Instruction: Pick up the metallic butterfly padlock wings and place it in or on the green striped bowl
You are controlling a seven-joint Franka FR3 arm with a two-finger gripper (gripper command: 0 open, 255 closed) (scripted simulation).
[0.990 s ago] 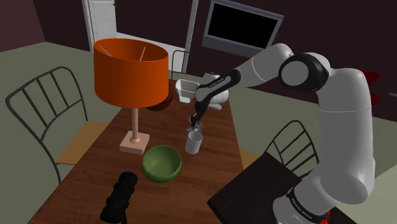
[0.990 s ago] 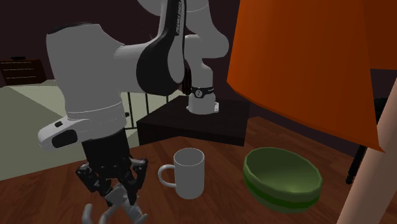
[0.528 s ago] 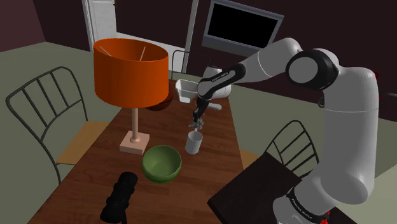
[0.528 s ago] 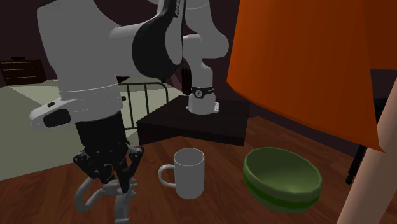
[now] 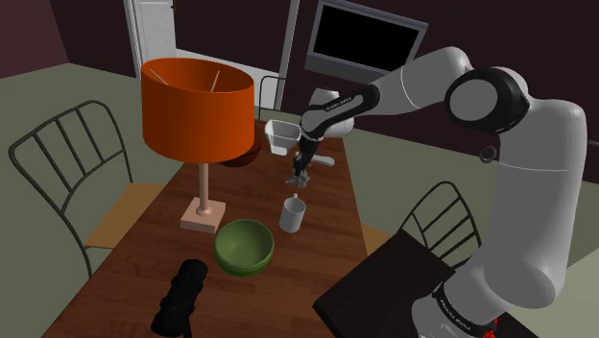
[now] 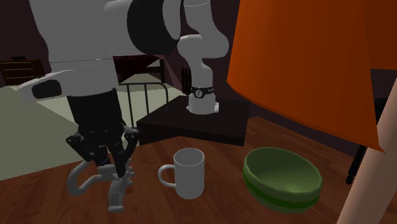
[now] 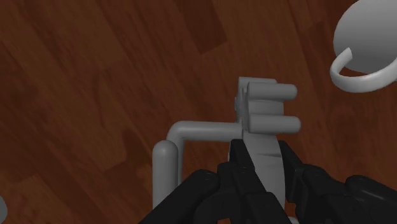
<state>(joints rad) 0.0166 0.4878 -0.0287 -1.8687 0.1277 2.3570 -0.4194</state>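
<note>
Over the last second the arm has risen, and our gripper [image 6: 116,170] has come up with it, away from the table [image 6: 213,207]. The grey butterfly padlock [image 6: 117,192] has come up too. It hangs just under the gripper, with its curved shackle out to one side and its body clamped between the two black fingers. In the wrist view the padlock [image 7: 259,118] stands out past the fingertips, and the wood is well below it. From this we judge that the pick is done and the grasp is firm enough for carrying.

The white mug [image 6: 189,173] stands near the gripper and lower. The green bowl [image 6: 280,192] lies beyond the mug, also lower. So the carry should pass above the mug's rim, and the release should come only over the bowl's opening.
</note>
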